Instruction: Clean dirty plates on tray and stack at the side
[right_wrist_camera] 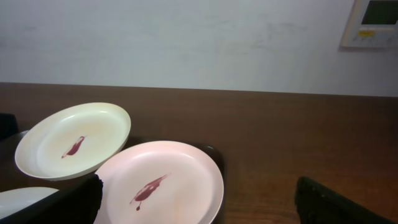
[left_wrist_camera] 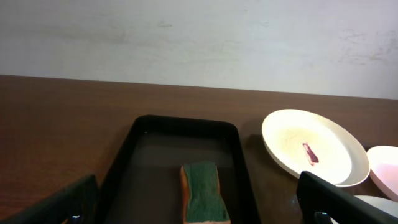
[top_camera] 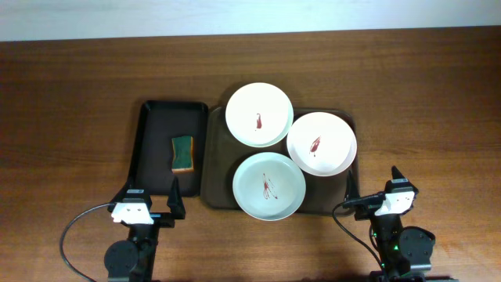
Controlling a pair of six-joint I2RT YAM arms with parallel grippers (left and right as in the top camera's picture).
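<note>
Three red-smeared plates (top_camera: 259, 114) lying on one tray (top_camera: 215, 168).
Two white plates (top_camera: 321, 143), one mint plate (top_camera: 268, 186); left of the tray, one sponge (top_camera: 182, 152) in one black tray (top_camera: 145, 141); before it, left gripper (top_camera: 153, 192) and right gripper (top_camera: 374, 182) gaping, empty.

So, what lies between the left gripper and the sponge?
Nothing but bare floor of the black tray. The sponge lies ahead of the open left gripper; the left wrist view shows it best.
</note>
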